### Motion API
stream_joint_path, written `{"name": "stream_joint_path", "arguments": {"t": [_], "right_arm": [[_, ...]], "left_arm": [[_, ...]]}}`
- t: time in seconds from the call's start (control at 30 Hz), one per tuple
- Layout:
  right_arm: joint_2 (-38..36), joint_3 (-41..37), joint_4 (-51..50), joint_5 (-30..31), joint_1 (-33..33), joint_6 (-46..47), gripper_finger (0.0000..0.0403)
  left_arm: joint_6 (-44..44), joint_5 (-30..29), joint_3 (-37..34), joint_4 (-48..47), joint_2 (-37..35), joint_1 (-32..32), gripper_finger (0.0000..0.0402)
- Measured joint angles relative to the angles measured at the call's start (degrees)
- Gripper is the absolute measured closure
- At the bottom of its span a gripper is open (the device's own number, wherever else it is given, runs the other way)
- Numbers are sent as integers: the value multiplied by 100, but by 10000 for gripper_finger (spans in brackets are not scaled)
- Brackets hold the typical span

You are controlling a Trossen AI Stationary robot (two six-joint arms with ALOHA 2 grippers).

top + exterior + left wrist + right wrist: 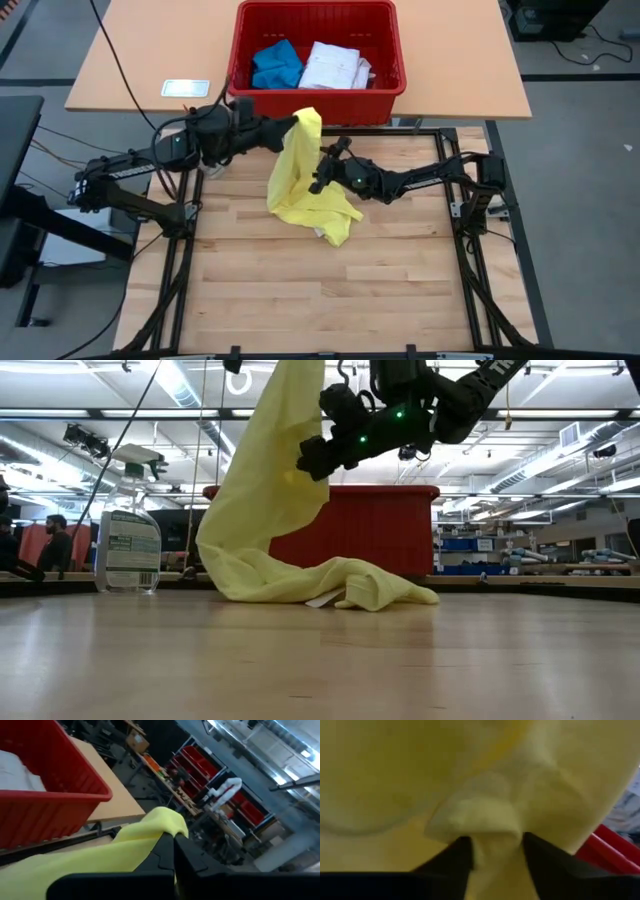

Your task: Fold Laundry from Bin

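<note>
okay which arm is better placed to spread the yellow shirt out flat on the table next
Probably the right. The right gripper is closing on a fold of the yellow T-shirt low over the wooden table, while the left gripper holds its top edge high, near the red bin.

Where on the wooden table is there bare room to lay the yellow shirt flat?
The near half of the wooden table, below the yellow T-shirt, is bare. The far strip is crowded: left gripper clamps the shirt and right gripper is closing on it beside the red bin.
</note>
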Motion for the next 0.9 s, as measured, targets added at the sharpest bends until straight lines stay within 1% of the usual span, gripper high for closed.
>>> {"name": "stream_joint_path", "arguments": {"t": [0.1,0.13,0.23,0.3,0.37,0.57,0.67,0.73,0.8,0.9], "right_arm": [[-170,0,1,197,69,-3,363],[-249,0,-4,230,105,-3,380],[-526,0,-18,393,213,7,379],[-777,-2,-62,513,263,2,383],[-1099,-1,-233,505,268,2,392],[-2050,-1,-816,457,40,4,393],[-2500,0,-1127,280,-103,5,393],[-2763,-2,-1321,135,-183,24,393],[-3008,-2,-1512,-114,-270,25,393],[-3190,155,-1990,-462,-518,23,393]], "left_arm": [[348,0,0,-9,0,-85,401],[544,0,0,-13,0,-113,401],[1132,2,0,-71,-2,-193,401],[1339,11,0,-217,-19,-220,401],[1399,13,0,-405,-68,-216,401],[1514,2,0,-679,-382,-152,401],[1798,12,0,-717,-467,-145,401],[2263,118,0,-830,-559,-145,401],[2722,150,0,-1086,-658,-115,401],[3048,299,0,-1642,-822,137,401]]}}
